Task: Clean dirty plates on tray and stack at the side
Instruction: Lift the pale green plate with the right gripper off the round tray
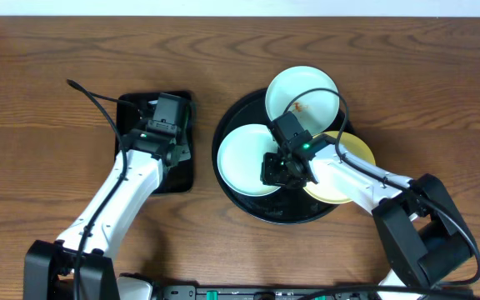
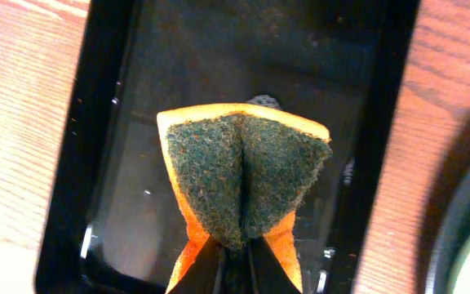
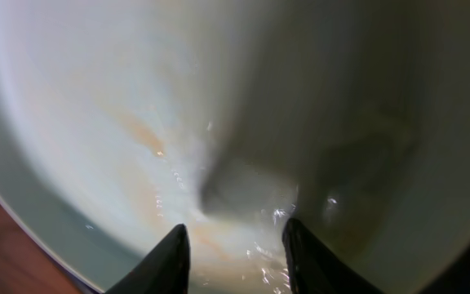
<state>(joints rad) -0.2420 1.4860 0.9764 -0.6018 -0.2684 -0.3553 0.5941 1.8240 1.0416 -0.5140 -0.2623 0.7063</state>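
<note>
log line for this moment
left gripper shut on sponge over rectangular tray | right gripper open, low over mint plate | round tray holds all three | none stacked yet

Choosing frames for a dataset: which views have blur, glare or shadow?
Overhead: sharp and evenly lit. Left wrist: sponge crisp, small glints on the rectangular tray. Right wrist: plate soft and out of focus, wet glare near the right end effector, a shadow darkening its right side.

The dark-brown wood-grain tabletop (image 1: 40, 58) carried two trays directly on its surface. A small black rectangular tray (image 1: 183, 171) lay left of centre. A large round glossy black tray (image 1: 261, 210) sat near it on the right, a strip of bare wood between them.
</note>
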